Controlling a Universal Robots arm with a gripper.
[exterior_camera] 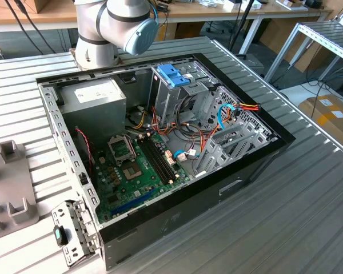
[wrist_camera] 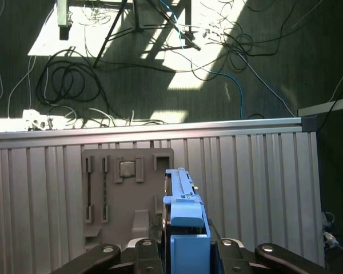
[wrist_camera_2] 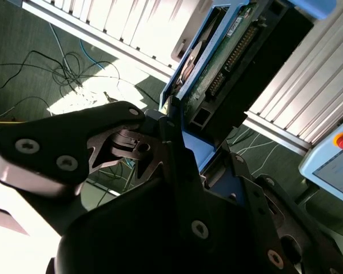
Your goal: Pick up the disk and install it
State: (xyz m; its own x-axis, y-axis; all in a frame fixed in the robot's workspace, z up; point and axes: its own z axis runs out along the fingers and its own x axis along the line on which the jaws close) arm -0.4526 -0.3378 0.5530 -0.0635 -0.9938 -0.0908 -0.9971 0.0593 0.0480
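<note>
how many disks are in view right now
1: the disk, clamped in the hand above the table. Others may be hidden inside the case.

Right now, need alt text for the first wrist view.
The gripper clamps the blue-framed disk edge-on, with a ribbed metal table behind it. A grey fixture plate with slots lies on the table. Past the table edge, cables sprawl over a dark floor with patches of sunlight.
</note>
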